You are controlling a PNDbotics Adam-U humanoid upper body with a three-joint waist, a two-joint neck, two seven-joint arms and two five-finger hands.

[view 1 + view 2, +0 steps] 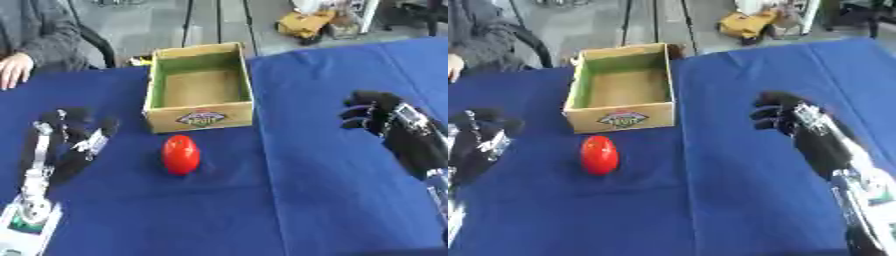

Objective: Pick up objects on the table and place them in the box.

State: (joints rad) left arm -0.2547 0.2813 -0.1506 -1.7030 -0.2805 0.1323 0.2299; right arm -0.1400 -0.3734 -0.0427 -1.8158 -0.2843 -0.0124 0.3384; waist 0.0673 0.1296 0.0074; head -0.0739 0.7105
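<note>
On the blue-clothed worktop (332,190) an open cardboard box with a green lining (199,87) stood toward the far side, the left hand (68,142) hovered near left with relaxed fingers, the right hand (802,130) hovered right with fingers curled, holding nothing, and a glossy red egg-shaped object (180,154) lay just near of the box.

Both views sit up in your head, looking steeply down and forward across the blue table (332,200), so you're pretty close over the near edge. The left eye and right eye show nearly the same patch: the cardboard box (199,86) near the far side and the red egg-shaped thing (180,154) just in front of it. The right eye just shows everything shifted leftward.
</note>
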